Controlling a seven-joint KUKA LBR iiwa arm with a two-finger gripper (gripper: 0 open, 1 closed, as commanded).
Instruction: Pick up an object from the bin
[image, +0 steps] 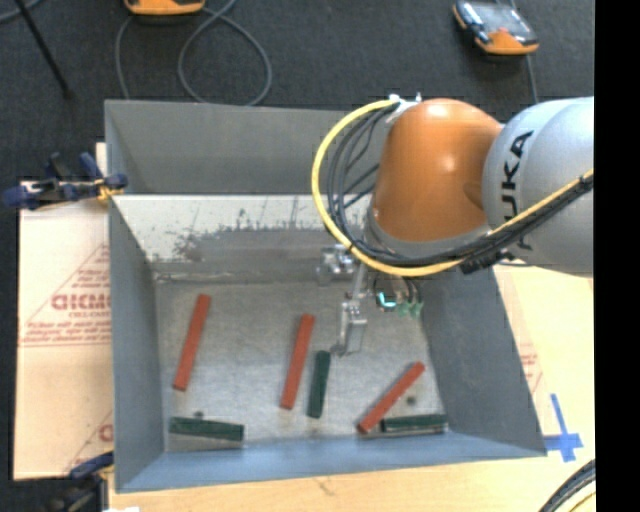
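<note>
**Gripper (346, 343) low over the bin's middle**

Gripper and wrist hang from the arm (545, 190), which comes in over the right edge of the bin (130, 330). Its orange cover (440, 170) and a loop of yellow cable (322, 170) sit above the far wall. The tip is down near the floor, a little right of the centre. Whether the gripper is spread or closed cannot be told from this angle.

Six sticks lie flat on the floor. Nearest the tip is the middle green stick (318, 384). Its far end lies just beside the tip, and it runs from there toward the near edge. Whether the tip touches it cannot be told. Close on its left, nearly parallel, lies the middle red stick (297, 362).

The right red stick (391, 397) slants to the left toward the near edge. Its lower end is by the right green stick (413, 425), which lies along the near edge. The left red stick (191, 342) lies near the left wall, well apart from the gripper. The left green stick (206, 430) lies along the near edge at the near left corner.
</note>
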